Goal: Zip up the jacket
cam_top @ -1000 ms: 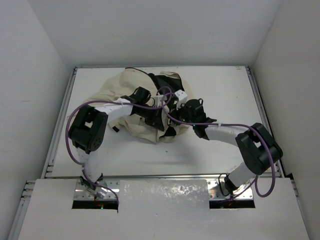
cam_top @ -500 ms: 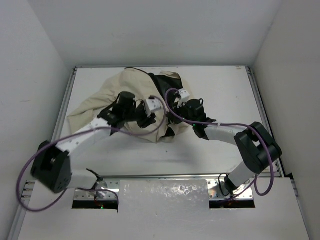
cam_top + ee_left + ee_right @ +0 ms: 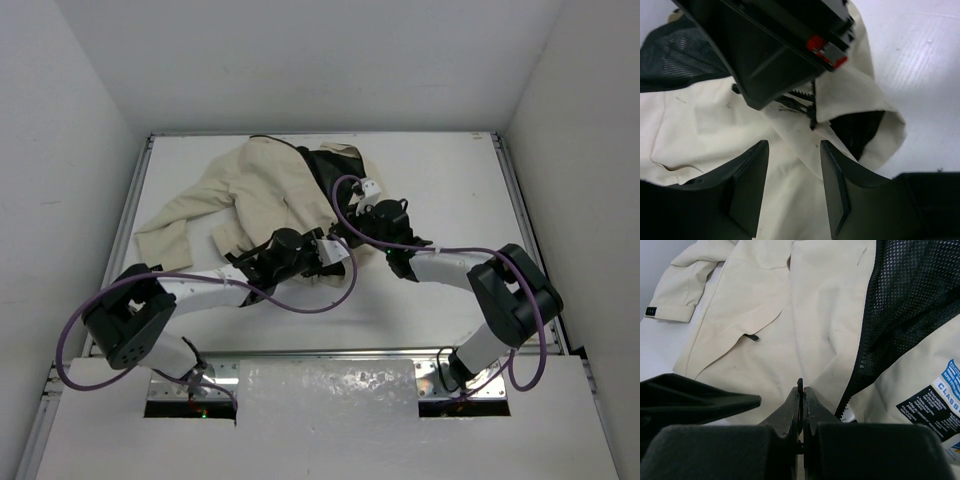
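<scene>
1. The jacket (image 3: 265, 190) is spread on the far-left part of the table (image 3: 450, 180), much as it was a second ago. One sleeve (image 3: 170, 230) is stretched toward the left edge, and the black lining (image 3: 335, 165) is exposed at the open front.
2. The zip is not yet joined, so most of the task remains.
3. The left arm (image 3: 200, 290) has been swung from above the jacket to its near side. It is held low, with the forearm laid almost level in front of the near hem and the wrist pointed toward the other arm.
4. The right arm (image 3: 450, 265) is seen unmoved, reached in from the right over the jacket's lower front.
5. The left gripper (image 3: 794, 150) has been spread apart and the cloth let go. Cream fabric is seen beyond the gap, not pinched.
6. The right gripper (image 3: 800, 387) is kept pressed together. Whether a zip edge is caught cannot be told.
7. Dark zipper teeth (image 3: 807, 100) are seen just under the right gripper's body, at a folded hem corner.
</scene>
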`<move>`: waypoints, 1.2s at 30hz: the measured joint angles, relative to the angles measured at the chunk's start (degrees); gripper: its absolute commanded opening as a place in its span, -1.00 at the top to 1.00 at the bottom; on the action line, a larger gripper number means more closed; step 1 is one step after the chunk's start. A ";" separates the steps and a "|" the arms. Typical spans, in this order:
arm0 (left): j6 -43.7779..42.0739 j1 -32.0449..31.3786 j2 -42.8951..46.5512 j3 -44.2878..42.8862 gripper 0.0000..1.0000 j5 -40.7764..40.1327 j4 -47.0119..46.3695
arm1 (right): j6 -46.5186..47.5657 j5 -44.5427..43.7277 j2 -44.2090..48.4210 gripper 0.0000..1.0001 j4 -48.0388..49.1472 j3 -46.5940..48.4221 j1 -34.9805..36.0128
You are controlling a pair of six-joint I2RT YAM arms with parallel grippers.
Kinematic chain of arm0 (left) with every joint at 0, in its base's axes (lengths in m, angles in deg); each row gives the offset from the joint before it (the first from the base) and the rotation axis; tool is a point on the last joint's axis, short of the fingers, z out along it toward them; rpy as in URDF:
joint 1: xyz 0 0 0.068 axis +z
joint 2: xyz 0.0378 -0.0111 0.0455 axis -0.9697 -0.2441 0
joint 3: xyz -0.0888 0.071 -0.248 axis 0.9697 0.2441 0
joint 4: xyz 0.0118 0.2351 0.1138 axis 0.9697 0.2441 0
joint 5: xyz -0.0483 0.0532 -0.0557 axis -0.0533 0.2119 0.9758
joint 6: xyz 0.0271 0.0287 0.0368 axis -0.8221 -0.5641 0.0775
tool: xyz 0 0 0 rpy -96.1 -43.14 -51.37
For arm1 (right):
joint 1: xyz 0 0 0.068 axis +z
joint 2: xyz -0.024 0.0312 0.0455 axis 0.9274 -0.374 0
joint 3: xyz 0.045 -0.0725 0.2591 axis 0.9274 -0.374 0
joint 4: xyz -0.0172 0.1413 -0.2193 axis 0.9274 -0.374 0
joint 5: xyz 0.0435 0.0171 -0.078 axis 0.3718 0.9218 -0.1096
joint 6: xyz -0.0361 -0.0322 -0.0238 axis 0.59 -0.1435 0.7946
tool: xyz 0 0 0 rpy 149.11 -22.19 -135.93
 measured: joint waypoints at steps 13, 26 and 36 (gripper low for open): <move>1.84 -0.02 -0.87 -1.01 0.13 5.05 -1.33 | -0.26 0.28 0.00 1.00 0.31 -0.48 0.00; 0.66 0.00 -7.23 -5.14 0.26 5.46 -0.15 | -0.28 0.83 -0.02 1.00 0.31 -0.48 -0.04; -6.84 0.13 -3.10 0.28 0.28 7.63 -1.75 | -0.26 1.44 -0.07 1.00 0.33 -0.48 -0.04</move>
